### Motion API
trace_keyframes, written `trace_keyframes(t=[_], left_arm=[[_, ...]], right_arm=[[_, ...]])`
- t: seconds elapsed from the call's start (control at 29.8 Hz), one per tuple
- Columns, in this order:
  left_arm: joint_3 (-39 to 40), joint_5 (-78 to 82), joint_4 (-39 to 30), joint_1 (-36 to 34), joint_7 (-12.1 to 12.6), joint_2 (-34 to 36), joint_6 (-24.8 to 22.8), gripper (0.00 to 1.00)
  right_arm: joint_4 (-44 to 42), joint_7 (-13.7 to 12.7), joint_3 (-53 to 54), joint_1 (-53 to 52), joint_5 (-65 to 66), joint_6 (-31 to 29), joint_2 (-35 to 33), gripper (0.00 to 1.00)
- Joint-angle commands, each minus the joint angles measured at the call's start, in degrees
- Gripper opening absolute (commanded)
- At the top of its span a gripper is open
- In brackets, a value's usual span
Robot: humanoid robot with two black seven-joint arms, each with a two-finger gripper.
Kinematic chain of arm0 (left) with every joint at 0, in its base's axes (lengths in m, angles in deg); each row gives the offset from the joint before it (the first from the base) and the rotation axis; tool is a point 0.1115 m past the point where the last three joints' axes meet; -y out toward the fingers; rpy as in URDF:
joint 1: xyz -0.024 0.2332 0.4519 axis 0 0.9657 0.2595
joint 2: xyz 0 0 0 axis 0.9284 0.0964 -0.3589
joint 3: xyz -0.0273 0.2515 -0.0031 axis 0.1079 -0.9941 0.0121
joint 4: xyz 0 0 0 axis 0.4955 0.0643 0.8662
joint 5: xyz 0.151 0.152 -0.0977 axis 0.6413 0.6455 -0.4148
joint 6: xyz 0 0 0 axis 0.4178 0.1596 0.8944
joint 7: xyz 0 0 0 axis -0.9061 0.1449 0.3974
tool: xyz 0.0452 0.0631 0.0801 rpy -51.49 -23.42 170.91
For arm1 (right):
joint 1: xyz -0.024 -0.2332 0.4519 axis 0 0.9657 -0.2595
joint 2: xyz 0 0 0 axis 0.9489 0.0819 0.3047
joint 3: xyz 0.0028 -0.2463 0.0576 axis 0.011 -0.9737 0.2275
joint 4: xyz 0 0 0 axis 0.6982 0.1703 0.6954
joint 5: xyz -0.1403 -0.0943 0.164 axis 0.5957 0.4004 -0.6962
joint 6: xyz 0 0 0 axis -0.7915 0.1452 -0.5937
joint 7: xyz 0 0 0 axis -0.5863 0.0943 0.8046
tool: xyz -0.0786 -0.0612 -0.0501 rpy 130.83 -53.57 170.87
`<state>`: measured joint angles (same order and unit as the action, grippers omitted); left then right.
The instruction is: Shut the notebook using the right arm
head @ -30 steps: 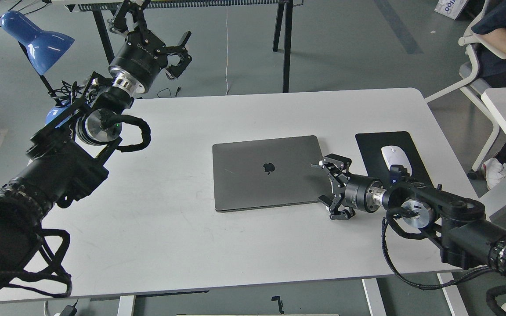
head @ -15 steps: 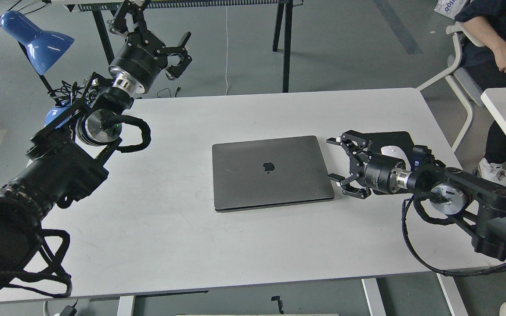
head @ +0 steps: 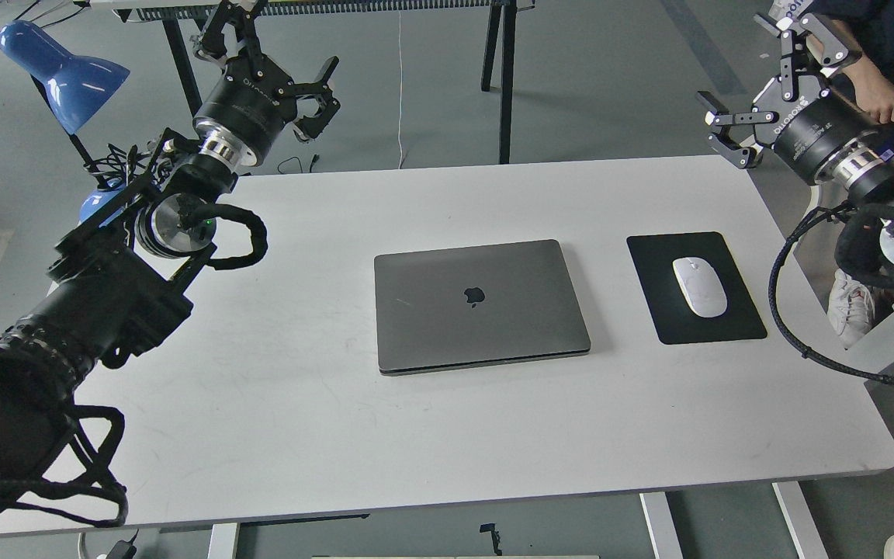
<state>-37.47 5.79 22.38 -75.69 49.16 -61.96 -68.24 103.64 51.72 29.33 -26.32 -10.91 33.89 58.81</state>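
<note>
The notebook [head: 480,305] lies shut and flat at the middle of the white table [head: 447,435], grey lid up with the dark apple logo showing. My right gripper [head: 757,74] is open and empty, raised high above the table's far right corner, well away from the notebook. My left gripper [head: 276,54] is open and empty, held up beyond the table's far left edge next to the blue lamp [head: 63,74].
A black mouse pad [head: 695,326] with a white mouse [head: 699,286] lies right of the notebook. A person's hand [head: 878,97] is just behind my right gripper. A second table edge stands at the far right. Black table legs stand behind.
My right arm has pulled away from the notebook's right edge, up and to the far right. The mouse pad and mouse are uncovered. The notebook and left arm have not moved.
</note>
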Motion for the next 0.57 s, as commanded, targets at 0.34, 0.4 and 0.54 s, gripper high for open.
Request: trace_keyframes(t=[0.34,0.4,0.54], left_arm=[[0.1,-0.4,0.0,0.0,0.0,-0.1,0.0,1.00],[0.1,-0.4,0.0,0.0,0.0,-0.1,0.2,1.00],[0.1,-0.5,0.0,0.0,0.0,-0.1,0.2,1.00]], right_arm=[[-10.8,-0.1,6.3,-1.9,-11.0,0.0,2.3,1.00],[-10.8,-0.1,5.2,-1.8,-11.0,0.0,2.3,1.00],[-10.8,-0.1,4.7,-1.8,-10.9,-0.6,2.8,1.00]])
